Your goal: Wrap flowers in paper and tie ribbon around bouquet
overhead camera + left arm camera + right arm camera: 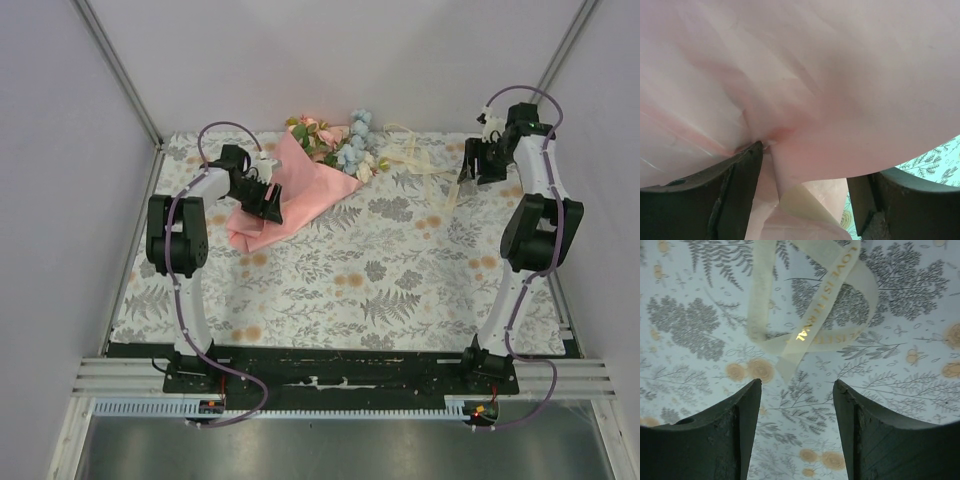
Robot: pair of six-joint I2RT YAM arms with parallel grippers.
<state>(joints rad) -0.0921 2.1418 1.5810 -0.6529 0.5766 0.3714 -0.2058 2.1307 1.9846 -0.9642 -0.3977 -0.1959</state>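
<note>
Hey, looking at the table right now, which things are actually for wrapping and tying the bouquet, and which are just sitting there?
For the job:
- flowers, heads sticking out of the paper
- pink paper, partly wrapped around them
- cream ribbon, loose on the cloth, not yet tied

Just there:
- printed floral tablecloth
- purple cables on the arms

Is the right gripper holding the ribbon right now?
No, the right gripper is open and empty; the ribbon lies loose on the cloth ahead of it.
</note>
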